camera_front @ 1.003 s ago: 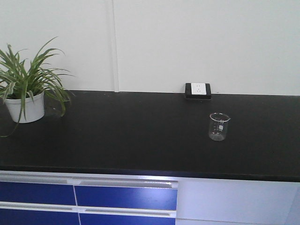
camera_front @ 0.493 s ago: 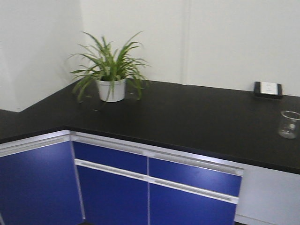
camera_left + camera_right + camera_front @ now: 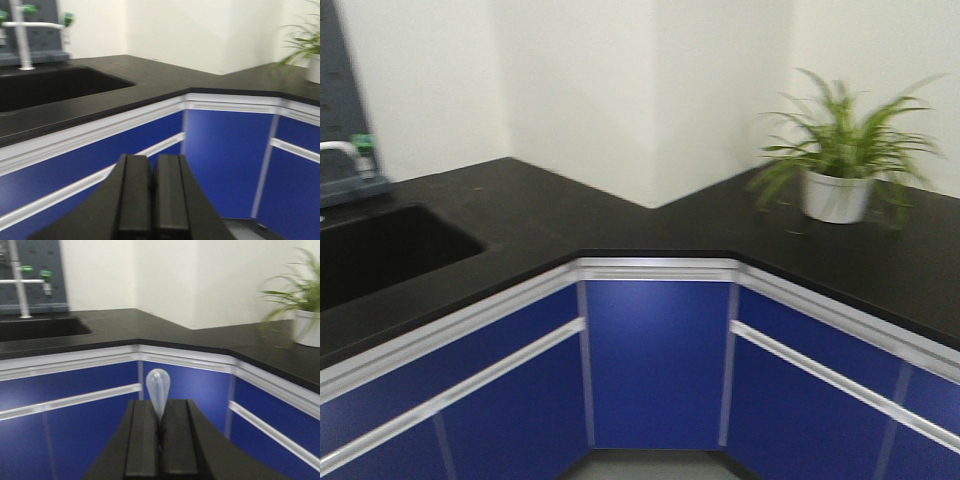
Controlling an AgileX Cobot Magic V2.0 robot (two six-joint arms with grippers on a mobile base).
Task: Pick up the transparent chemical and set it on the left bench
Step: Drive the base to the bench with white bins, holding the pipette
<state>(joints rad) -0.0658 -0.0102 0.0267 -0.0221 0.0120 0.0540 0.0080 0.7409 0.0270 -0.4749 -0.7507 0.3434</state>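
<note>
The right gripper points level and forward at the blue cabinet doors in the corner. Its two fingers are pressed together on one clear dropper. The rounded bulb stands upright just past the fingertips, and the rest of the dropper is hidden between them. The dropper is in the air in front of the cabinets, well apart from the left counter. The left gripper points level the same way, fingers closed against each other with nothing between them. The black counter bends around one jutting corner of the white wall. On the left stretch there is one sunken sink and one white tap with green knobs at the far left. On the right counter stands one green plant in one white pot, near the wall.
</note>
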